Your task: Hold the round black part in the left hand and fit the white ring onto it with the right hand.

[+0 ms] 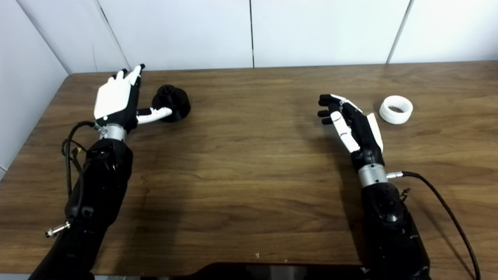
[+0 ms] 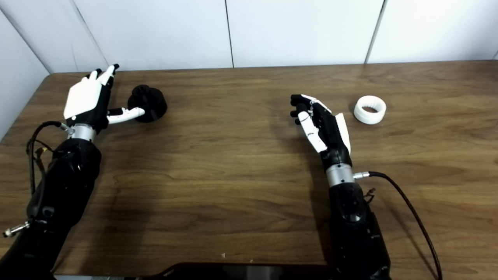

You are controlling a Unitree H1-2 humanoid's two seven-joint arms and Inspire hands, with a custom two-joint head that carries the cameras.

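The left hand (image 1: 115,99) is hovering over the far left part of the surface (image 1: 249,167) with its fingers (image 1: 132,74) stretched out and pointing toward the back wall, spread apart and gripping nothing. Its thumb (image 1: 155,114) is sticking out sideways to the right, and the tip is overlapping the near side of the round black part (image 1: 173,102); whether it is actually touching cannot be told from either view. The round black part is sitting upright on the surface just to the right of this hand, with a small raised hub on top.

The right hand (image 2: 323,124) is hanging over the right half of the surface, turned edge-on with the palm facing left. Its fingers are curling loosely inward with gaps between them, and it is holding nothing. The white ring (image 2: 370,109) is lying flat on the surface behind and to the right of this hand, near it but clearly apart, with its opening facing up and fine ridges showing on its inner wall.

A black cable (image 1: 447,210) is running from the right wrist down toward the bottom right corner. The round black part and the white ring are lying well apart, on opposite sides of the wooden surface.
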